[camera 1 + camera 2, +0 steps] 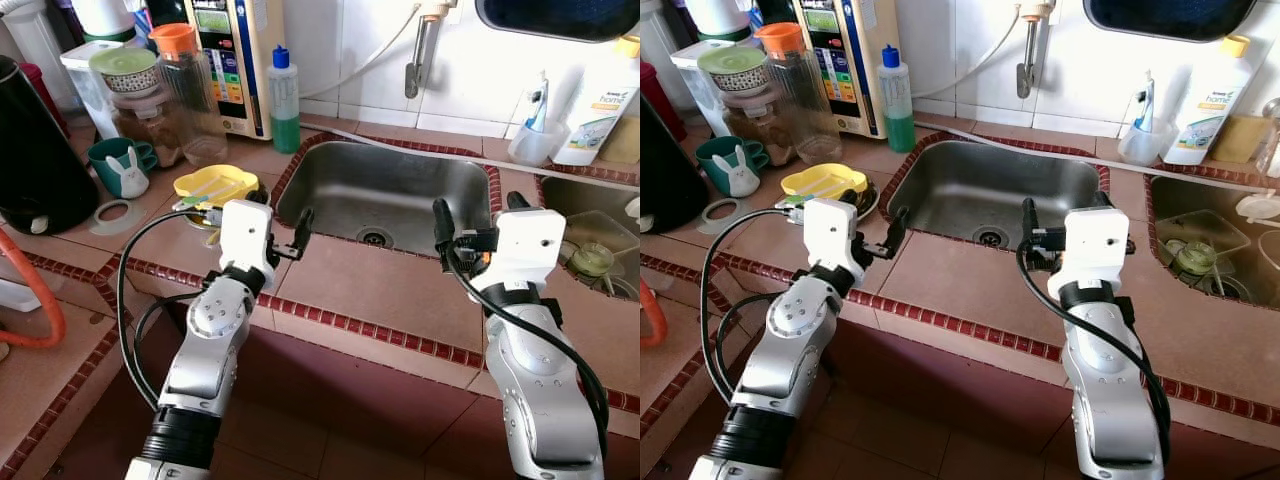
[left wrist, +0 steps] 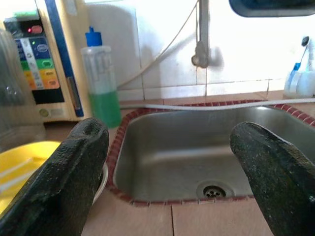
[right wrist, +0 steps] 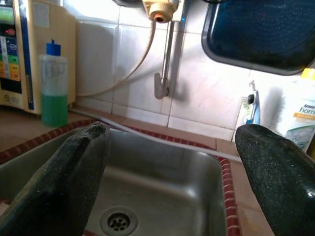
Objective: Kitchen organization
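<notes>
Both arms reach over the tiled counter toward an empty steel sink [image 1: 392, 188]. My left gripper [image 1: 281, 218] hovers open over the sink's front left corner, nothing between its fingers [image 2: 78, 167]. Just beside it on the left lies a yellow dish [image 1: 213, 184] on a plate. My right gripper [image 1: 478, 214] hangs open above the sink's front right rim, holding nothing. A bottle of green liquid [image 1: 285, 100] stands behind the sink's left corner, against a water purifier [image 1: 235, 60]. A teal mug with a white bunny [image 1: 120, 166] sits further left.
Jars with lids [image 1: 150, 100] and a black kettle [image 1: 35, 160] crowd the left counter. The tap [image 1: 420, 50] hangs over the sink's back. A toothbrush cup [image 1: 535, 140] and white bottle [image 1: 598, 110] stand at back right. A second basin [image 1: 600, 215] holds glassware. An orange hose [image 1: 40, 300] curls at left.
</notes>
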Controlling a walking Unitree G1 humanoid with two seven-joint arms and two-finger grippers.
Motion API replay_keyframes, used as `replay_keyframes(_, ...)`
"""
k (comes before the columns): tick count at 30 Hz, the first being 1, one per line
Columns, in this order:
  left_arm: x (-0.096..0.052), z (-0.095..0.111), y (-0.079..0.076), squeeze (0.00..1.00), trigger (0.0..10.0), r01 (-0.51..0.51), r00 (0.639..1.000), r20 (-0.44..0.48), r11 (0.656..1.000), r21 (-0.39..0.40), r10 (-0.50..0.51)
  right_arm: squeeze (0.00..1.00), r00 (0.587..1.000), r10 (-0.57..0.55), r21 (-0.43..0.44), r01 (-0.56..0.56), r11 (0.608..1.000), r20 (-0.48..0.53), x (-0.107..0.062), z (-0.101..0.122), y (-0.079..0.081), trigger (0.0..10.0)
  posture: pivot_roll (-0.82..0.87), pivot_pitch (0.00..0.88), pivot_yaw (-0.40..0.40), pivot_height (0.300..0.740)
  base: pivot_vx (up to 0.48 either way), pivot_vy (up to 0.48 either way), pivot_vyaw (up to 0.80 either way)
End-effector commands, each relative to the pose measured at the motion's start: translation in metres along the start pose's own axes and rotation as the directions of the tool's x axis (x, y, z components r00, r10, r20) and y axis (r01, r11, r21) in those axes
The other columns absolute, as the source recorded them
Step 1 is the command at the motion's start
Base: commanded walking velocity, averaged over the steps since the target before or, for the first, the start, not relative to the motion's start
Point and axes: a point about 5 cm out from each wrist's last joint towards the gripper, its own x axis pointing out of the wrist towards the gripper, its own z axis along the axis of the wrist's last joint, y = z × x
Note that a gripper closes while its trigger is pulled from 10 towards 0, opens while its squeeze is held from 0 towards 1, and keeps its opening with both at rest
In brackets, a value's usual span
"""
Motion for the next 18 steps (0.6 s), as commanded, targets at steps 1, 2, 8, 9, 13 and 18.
replay_keyframes(1, 0.0002, 0.0015, -0.0006, 0.00, 10.0, 0.007, 1.000, 0.007, 1.000, -0.002, -0.007, 0.00, 1.000, 0.001, 0.000, -0.001, 1.000, 0.021, 0.0002, 0.0044, 0.0004, 10.0, 0.06, 0.000, 0.022, 0.740, 0.292, 0.000, 0.00)
replay_keyframes(2, 0.0003, 0.0018, -0.0008, 0.00, 10.0, 0.010, 1.000, 0.008, 1.000, -0.002, -0.010, 0.00, 1.000, 0.002, -0.001, -0.002, 1.000, 0.020, 0.0000, 0.0044, 0.0005, 10.0, 0.06, 0.000, 0.022, 0.740, 0.356, 0.000, 0.00)
replay_keyframes(8, -0.0004, 0.0014, -0.0013, 0.00, 10.0, 0.012, 1.000, 0.007, 1.000, -0.007, -0.012, 0.00, 1.000, 0.004, 0.001, -0.004, 1.000, 0.019, -0.0002, 0.0042, 0.0006, 10.0, 0.06, 0.000, 0.021, 0.740, 0.363, 0.000, 0.00)
replay_keyframes(9, -0.0005, 0.0012, -0.0014, 0.00, 10.0, 0.012, 1.000, 0.006, 1.000, -0.006, -0.012, 0.00, 1.000, 0.004, 0.001, -0.004, 1.000, 0.019, -0.0003, 0.0042, 0.0006, 10.0, 0.06, 0.000, 0.021, 0.740, 0.360, 0.000, 0.00)
replay_keyframes(13, -0.0008, 0.0005, -0.0017, 0.00, 10.0, 0.011, 1.000, 0.002, 1.000, -0.007, -0.011, 0.00, 1.000, 0.004, 0.000, -0.004, 1.000, 0.018, -0.0004, 0.0040, 0.0006, 10.0, 0.06, 0.000, 0.021, 0.740, 0.343, 0.000, 0.00)
replay_keyframes(18, -0.0009, -0.0006, -0.0021, 0.00, 10.0, 0.009, 1.000, -0.005, 1.000, -0.007, -0.009, 0.00, 1.000, 0.001, -0.001, -0.001, 1.000, 0.015, -0.0008, 0.0034, 0.0002, 10.0, 0.05, 0.000, 0.021, 0.740, 0.197, 0.000, 0.00)
